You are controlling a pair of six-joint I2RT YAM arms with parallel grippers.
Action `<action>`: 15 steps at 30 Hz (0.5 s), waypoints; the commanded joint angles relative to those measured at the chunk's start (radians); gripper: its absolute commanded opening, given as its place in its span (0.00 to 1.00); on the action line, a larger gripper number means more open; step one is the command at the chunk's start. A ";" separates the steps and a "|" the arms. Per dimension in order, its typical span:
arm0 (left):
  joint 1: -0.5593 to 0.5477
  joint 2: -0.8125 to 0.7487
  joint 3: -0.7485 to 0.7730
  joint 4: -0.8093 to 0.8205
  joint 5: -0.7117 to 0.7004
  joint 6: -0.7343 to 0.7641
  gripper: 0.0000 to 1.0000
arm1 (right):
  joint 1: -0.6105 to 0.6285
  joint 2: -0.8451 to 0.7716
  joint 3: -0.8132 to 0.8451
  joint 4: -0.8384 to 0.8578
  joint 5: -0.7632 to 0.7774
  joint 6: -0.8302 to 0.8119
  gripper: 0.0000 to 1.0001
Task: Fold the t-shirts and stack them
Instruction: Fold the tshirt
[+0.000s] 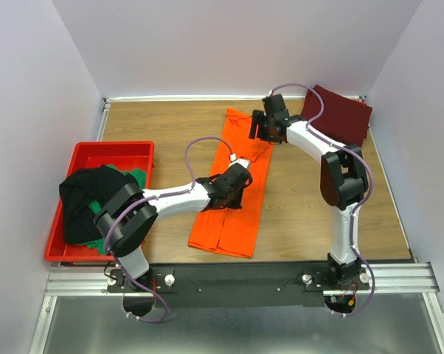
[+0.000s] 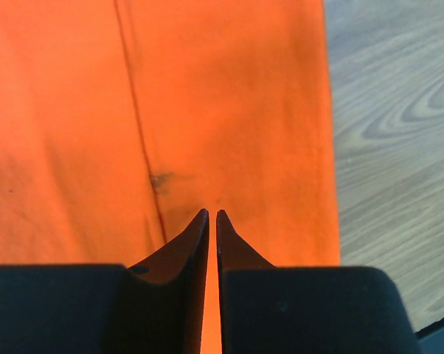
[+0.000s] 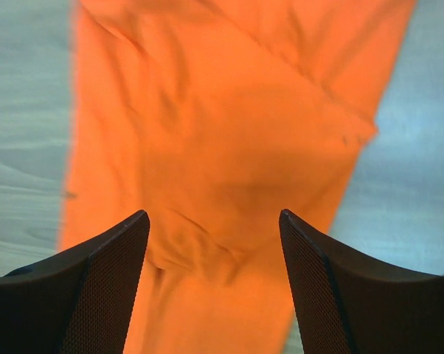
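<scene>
The bright orange t-shirt (image 1: pixel 226 228) lies flat on the wooden table, folded lengthwise into a long strip that runs from the back centre to the front edge. My left gripper (image 1: pixel 229 193) is over the middle of the strip. In the left wrist view it (image 2: pixel 212 214) is shut to a thin slit just over the cloth (image 2: pixel 229 96), with nothing visibly pinched. My right gripper (image 1: pixel 260 131) hovers over the far end of the strip. In the right wrist view it (image 3: pixel 213 214) is open with wrinkled orange cloth (image 3: pixel 229 133) below. The dark maroon t-shirt (image 1: pixel 341 114) lies folded at the back right.
A red bin (image 1: pixel 115 146) stands at the left with a black shirt (image 1: pixel 85 199) lying inside and a green shirt (image 1: pixel 139 177) under it. Bare wood (image 1: pixel 310 214) lies right of the strip. White walls enclose the table on three sides.
</scene>
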 commanded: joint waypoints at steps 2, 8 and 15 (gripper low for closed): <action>-0.046 0.030 0.001 -0.023 -0.050 -0.021 0.16 | -0.005 0.044 -0.088 -0.029 0.075 0.025 0.75; -0.081 0.109 0.040 0.007 -0.010 -0.022 0.16 | -0.003 0.139 -0.040 -0.026 0.133 -0.004 0.74; -0.098 0.208 0.129 0.075 0.059 0.002 0.16 | -0.026 0.301 0.109 -0.026 0.153 -0.053 0.75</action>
